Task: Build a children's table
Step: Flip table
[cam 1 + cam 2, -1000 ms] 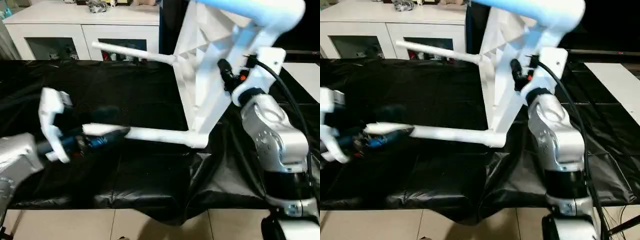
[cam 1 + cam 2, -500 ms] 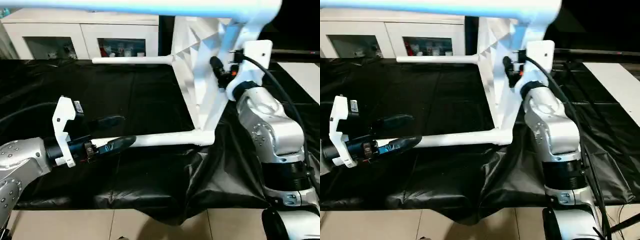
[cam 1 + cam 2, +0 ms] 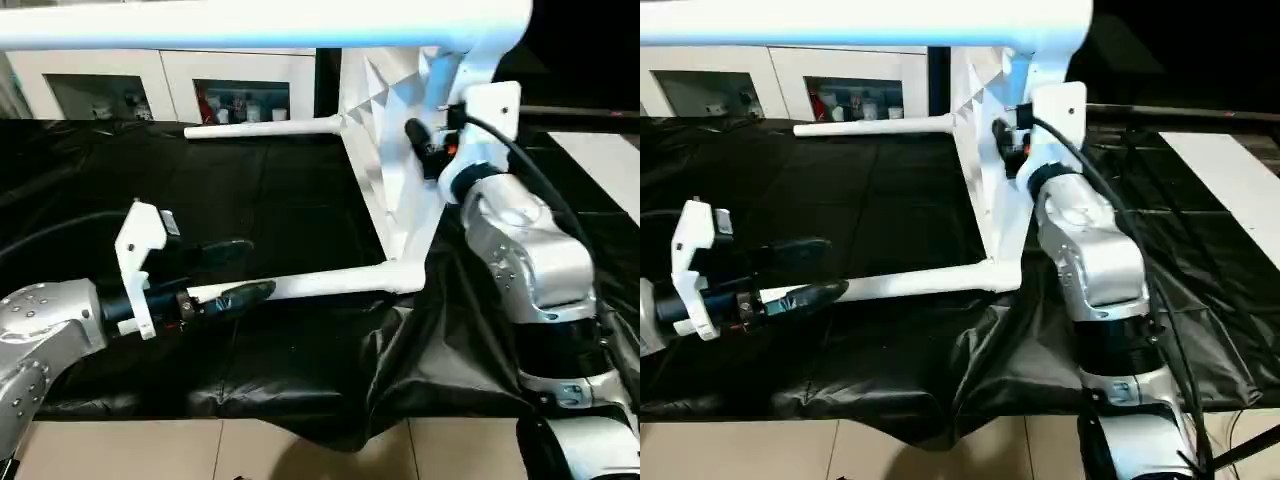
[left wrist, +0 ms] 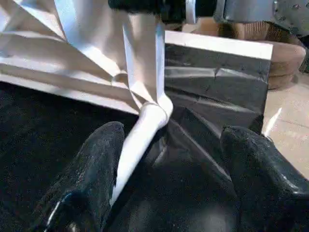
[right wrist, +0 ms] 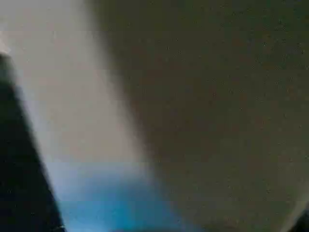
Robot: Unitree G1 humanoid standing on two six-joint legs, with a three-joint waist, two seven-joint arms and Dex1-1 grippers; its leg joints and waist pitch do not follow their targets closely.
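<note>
Left gripper spread wide beside the free end of the lower leg; one black finger touching that tube, the other well apart from it. Nothing clamped. Right gripper up against the edge of the table; one black finger showing in front of the white plastic, the other not seen, so grip cannot be told. Table stood on its side on the black sheet, ribbed underside facing the robot's left. Three legs seen plugged into corner sockets: lower one lying level just above the sheet, a second jutting out level higher up, a third crossing close under the camera. White cabinet with glass doors behind the sheet. Tiled floor in front.
</note>
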